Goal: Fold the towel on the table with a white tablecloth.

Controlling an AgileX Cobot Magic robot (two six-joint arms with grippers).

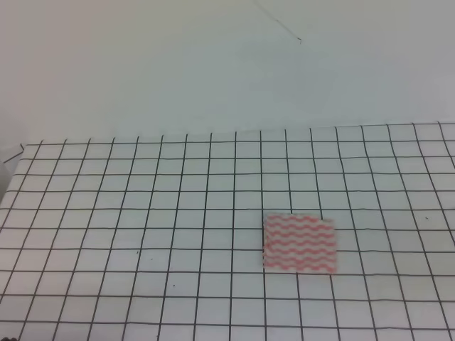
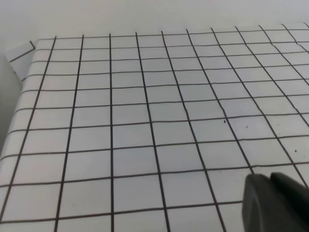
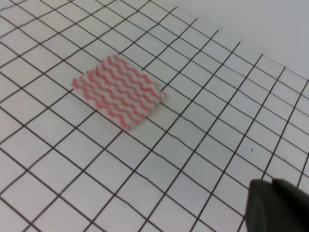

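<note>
From my station the towel point(image 1: 299, 244) lies flat on the tablecloth point(image 1: 142, 213) that covers the table point(image 1: 14, 158), at about the 4 o'clock position from the centre of the high view, with neither arm near it. It reads as a small, nearly square patch covering only a few grid squares; its left edge looks slightly thicker, so I judge it may already be folded, though I cannot count layers from these views. If so, little or nothing is left to do; if not, the whole fold is still to be done. Its slightly longer axis runs from 9 o'clock to 3 o'clock in the high view, the wavy stripes follow that same line, and its edges sit roughly square to the grid. In the right wrist view the towel point(image 3: 117, 92) sits toward 10 o'clock, well apart from the right gripper point(image 3: 279, 207), of which only a dark tip shows at 5 o'clock; I cannot tell whether it is wide or narrow. The left gripper point(image 2: 276, 203) likewise shows only a dark corner at 5 o'clock over bare grid, and its opening cannot be told.
</note>
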